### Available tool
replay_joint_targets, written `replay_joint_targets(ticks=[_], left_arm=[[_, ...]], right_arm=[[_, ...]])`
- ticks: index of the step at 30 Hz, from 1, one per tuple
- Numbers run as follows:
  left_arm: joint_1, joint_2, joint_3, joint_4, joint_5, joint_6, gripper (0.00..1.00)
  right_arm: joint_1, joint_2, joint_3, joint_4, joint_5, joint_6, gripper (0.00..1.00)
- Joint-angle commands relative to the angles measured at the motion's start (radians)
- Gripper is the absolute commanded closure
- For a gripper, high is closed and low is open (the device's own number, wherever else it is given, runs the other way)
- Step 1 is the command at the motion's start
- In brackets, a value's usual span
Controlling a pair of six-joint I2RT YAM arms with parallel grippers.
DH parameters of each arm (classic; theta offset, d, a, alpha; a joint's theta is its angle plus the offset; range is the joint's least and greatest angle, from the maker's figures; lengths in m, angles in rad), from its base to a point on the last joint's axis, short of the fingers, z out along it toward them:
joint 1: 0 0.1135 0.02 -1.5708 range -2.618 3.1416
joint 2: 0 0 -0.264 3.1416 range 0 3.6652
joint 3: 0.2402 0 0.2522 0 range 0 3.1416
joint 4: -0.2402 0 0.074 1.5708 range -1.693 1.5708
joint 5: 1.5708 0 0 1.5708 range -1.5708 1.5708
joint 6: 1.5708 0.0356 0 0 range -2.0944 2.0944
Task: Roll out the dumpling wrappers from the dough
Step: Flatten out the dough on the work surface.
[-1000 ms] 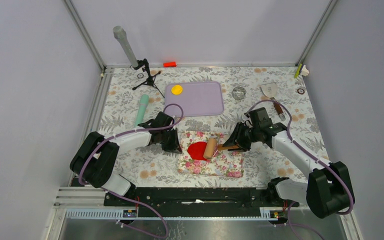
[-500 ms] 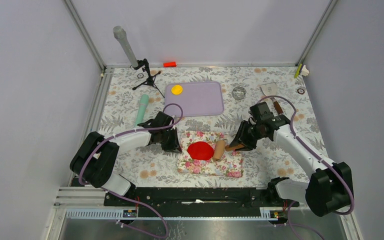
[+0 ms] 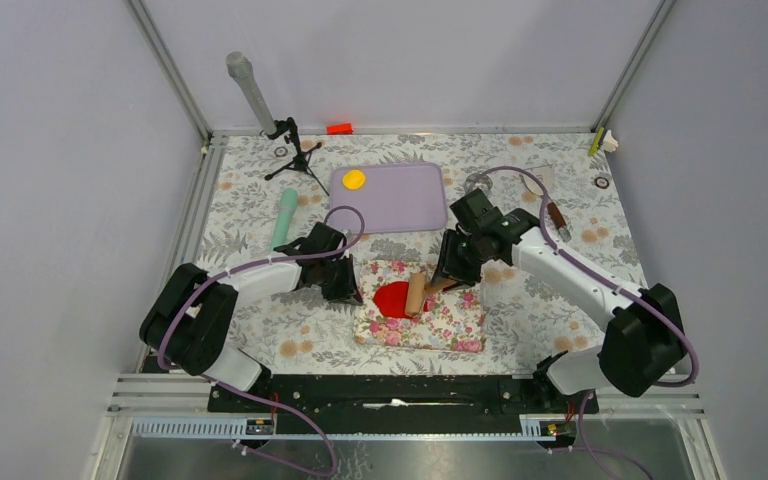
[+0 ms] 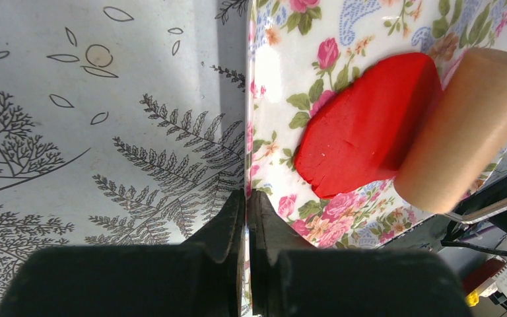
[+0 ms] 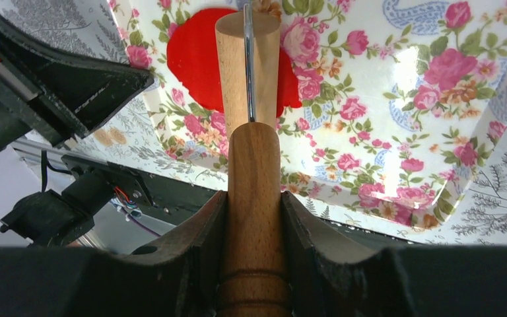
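Just changed: I am watching the rolling pin [image 3: 417, 293] riding back onto the right part of the dough [image 4: 363, 135]. Half a second ago it was lying clear to the right of it, and the right arm is now reaching in from the right side of the overhead frame.
Meaning for task: I am reading this as another flattening pass. The dough is lying as one irregular sheet, and no red disc is cut yet.
Right gripper [image 5: 254, 218]: clamping the pin's wooden handle, one finger on each side.
Left gripper [image 4: 246, 218]: jaws pressing together, tips sitting at the left edge of the floral mat [image 3: 450, 325]. I am unable to tell whether cloth is pinched.
Dough location: lying on the mat's left half, centre of the overhead frame, partly under the roller.
Counts: I am counting one red dough sheet, one yellow wrapper [image 3: 354, 179] on one purple tray [image 3: 400, 200], one rolling pin, one mat, one green tool [image 3: 284, 218], one red-orange block [image 3: 339, 128].
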Motion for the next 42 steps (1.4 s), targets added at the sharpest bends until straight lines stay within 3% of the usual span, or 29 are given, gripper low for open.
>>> replay_joint_targets(ticks=[1, 10, 24, 31, 36, 42], left_arm=[[0.008, 0.004, 0.030, 0.048, 0.008, -0.008, 1.00], [0.008, 0.009, 0.029, 0.046, 0.007, -0.010, 1.00], [0.008, 0.011, 0.026, 0.039, -0.009, -0.013, 1.00], [0.008, 0.003, 0.017, 0.039, -0.006, -0.007, 1.00], [0.008, -0.003, 0.015, 0.041, -0.005, -0.005, 1.00], [0.008, -0.008, 0.018, 0.045, -0.001, -0.008, 1.00]], right_arm=[[-0.001, 0.039, -0.015, 0.102, -0.026, 0.039, 1.00], [-0.001, 0.048, -0.135, 0.118, -0.052, 0.036, 1.00], [-0.006, -0.111, -0.326, -0.059, 0.061, 0.014, 1.00], [-0.091, -0.165, -0.363, -0.137, 0.090, -0.036, 1.00], [-0.157, -0.201, -0.319, -0.198, 0.111, -0.086, 1.00], [-0.141, -0.178, -0.103, -0.176, 0.001, -0.063, 1.00]])
